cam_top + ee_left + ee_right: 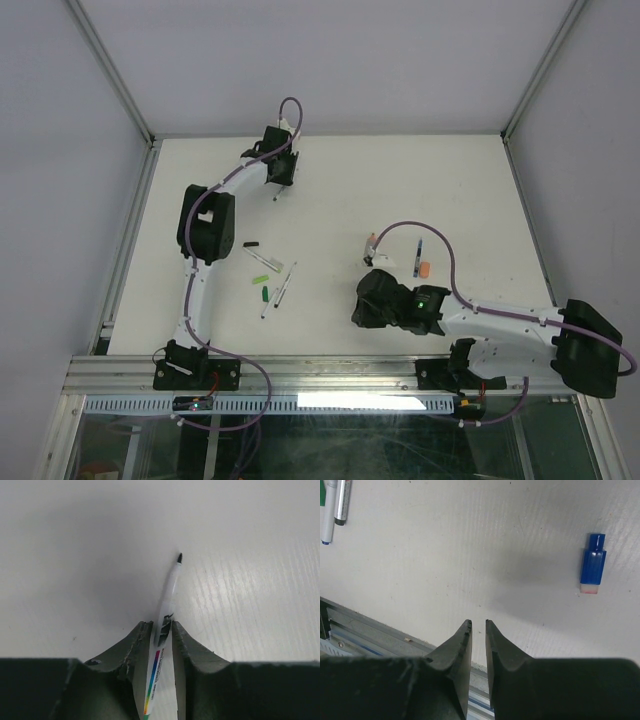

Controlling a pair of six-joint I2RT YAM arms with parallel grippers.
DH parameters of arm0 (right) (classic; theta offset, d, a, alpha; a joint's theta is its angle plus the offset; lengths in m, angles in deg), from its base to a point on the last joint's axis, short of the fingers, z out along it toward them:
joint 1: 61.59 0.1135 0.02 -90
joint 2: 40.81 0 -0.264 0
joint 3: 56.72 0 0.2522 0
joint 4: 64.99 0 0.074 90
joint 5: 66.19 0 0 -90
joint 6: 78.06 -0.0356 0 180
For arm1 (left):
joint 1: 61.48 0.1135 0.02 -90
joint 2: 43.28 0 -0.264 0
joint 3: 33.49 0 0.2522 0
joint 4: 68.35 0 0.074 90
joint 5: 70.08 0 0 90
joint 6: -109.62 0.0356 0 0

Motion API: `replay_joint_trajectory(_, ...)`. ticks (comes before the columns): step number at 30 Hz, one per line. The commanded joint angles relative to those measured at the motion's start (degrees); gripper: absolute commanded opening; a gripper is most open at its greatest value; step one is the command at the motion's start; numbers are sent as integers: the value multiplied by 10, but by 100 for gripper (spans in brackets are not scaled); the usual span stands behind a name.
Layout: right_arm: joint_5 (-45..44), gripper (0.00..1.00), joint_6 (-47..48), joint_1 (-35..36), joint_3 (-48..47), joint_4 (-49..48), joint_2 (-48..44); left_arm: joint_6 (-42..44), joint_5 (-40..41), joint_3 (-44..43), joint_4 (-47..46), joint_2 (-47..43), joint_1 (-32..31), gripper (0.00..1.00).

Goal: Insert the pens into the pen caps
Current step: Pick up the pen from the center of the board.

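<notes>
My left gripper [276, 176] is far back on the table, closing on a white pen [170, 587] with a dark tip. The pen lies flat on the table between the fingers [161, 623]. My right gripper [362, 305] is low near the front rail. Its jaws stand a narrow slit apart with nothing between them [478, 622]. A blue cap [593, 565] lies to its right. Two pens [280, 290], two green caps [262, 286], a black cap [251, 243] and another pen [265, 258] lie mid-table. An orange cap [426, 270] lies beside a dark-tipped pen [419, 255].
A short white piece with an orange end [371, 243] lies behind the right gripper. The aluminium front rail [350, 630] runs just under the right gripper. Two pen ends [335, 505] show at the top left of the right wrist view. White walls enclose the table.
</notes>
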Motion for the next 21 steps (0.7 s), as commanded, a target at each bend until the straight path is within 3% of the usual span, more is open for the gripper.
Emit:
replay_joint_trajectory(1,-2,19,-2,-2,4,-6,-26,4,17,41,65,-34,-7,22)
replay_joint_trajectory(8,-9,19,-14,-2,15,3,-61,-18,16,88,87,-80,-57,14)
replay_joint_trajectory(21,-32,20,-54,-2,40,29,-126,-109,-26,203,99,-165,-228,15)
